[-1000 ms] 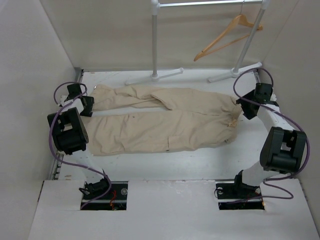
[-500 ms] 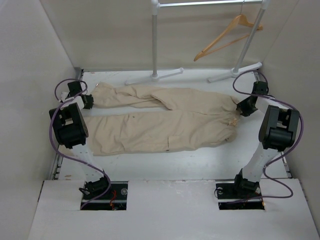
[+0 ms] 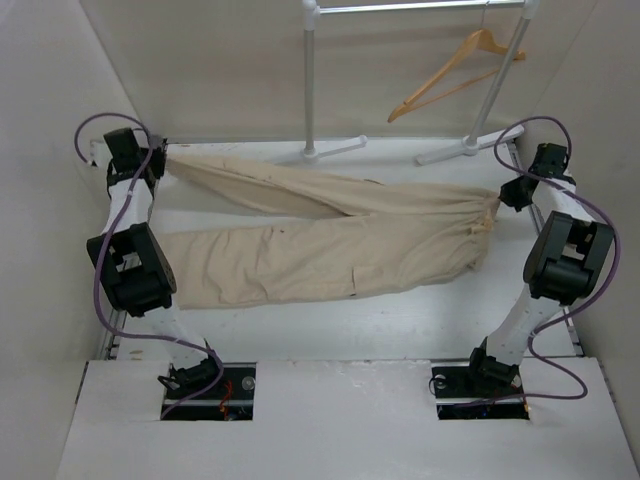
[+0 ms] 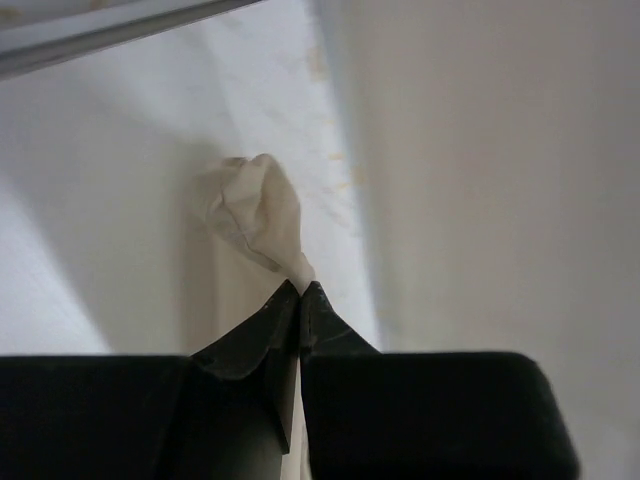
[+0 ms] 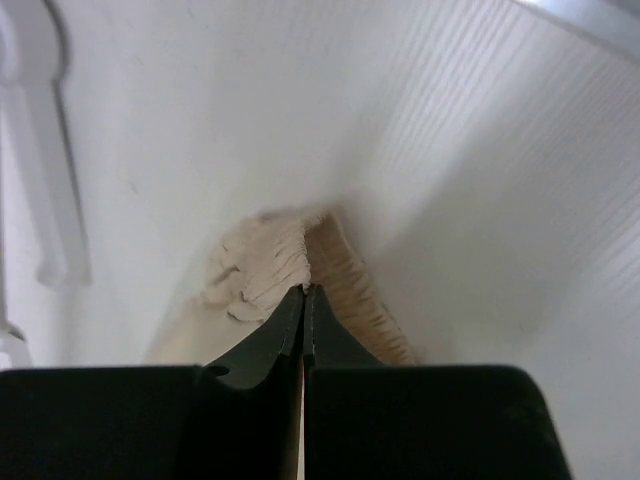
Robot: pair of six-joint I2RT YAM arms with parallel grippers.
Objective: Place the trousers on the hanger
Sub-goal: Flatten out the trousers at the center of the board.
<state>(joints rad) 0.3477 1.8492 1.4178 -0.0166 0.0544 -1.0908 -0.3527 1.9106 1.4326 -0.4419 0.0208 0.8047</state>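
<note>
Left claw [image 4: 300, 292] and right claw [image 5: 303, 291] tight on trousers [image 3: 300, 260]

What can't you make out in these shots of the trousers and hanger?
- Top view: white metal rack cut off by the upper edge.
- Left wrist view: the left gripper hides most of the beige cotton trousers.
- Wrist views: orange-tan wooden hanger out of frame.
</note>
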